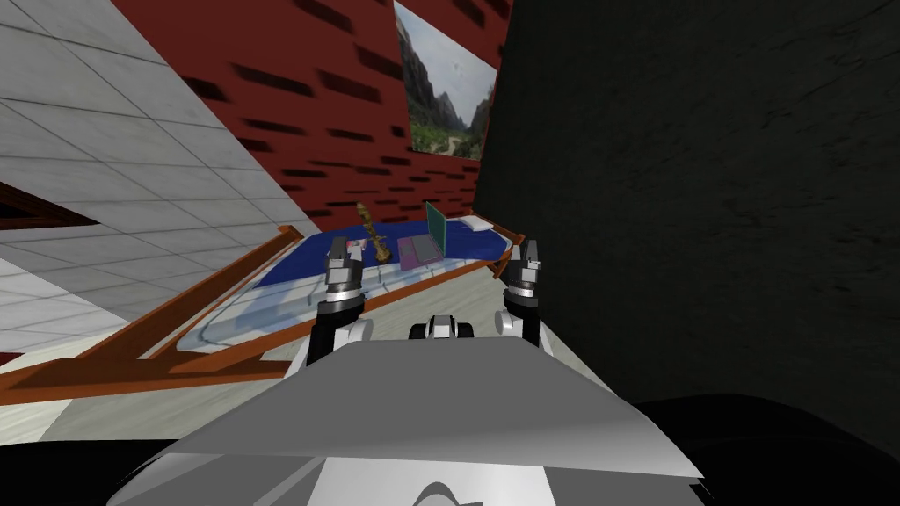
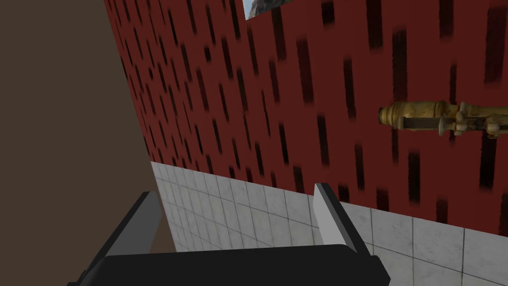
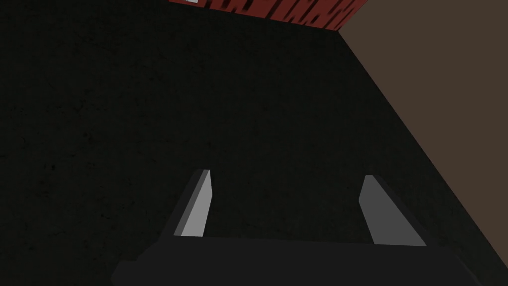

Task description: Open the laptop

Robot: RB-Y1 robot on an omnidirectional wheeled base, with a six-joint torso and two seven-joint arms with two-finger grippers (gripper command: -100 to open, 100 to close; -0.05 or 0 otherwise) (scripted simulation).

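Bed (image 1: 299,259), wood-framed, smooth blue cover: the laptop (image 1: 428,239) is carried at its far end, flat purple base, teal lid seen upright. Brass ornament (image 1: 376,235), slender and knobbed, near the laptop; likely to be knocked by a careless reach. Left gripper (image 2: 235,193), right gripper (image 3: 286,174): thin grey blades parted, nothing held.

From the head, steeply down and forward, rolled, well back from the wood-framed bed with the blue cover (image 1: 299,261), toward the red brick wall (image 1: 290,97) and the near-black wall (image 1: 703,176). From the left hand, along the spread left gripper (image 2: 235,191), facing that brick wall and the tarnished golden ornament (image 2: 426,116), both shared with the head view, the ornament near the bed's far edge. From the right hand, along the right gripper (image 3: 286,174), close on the same near-black wall, brick strip at one corner.
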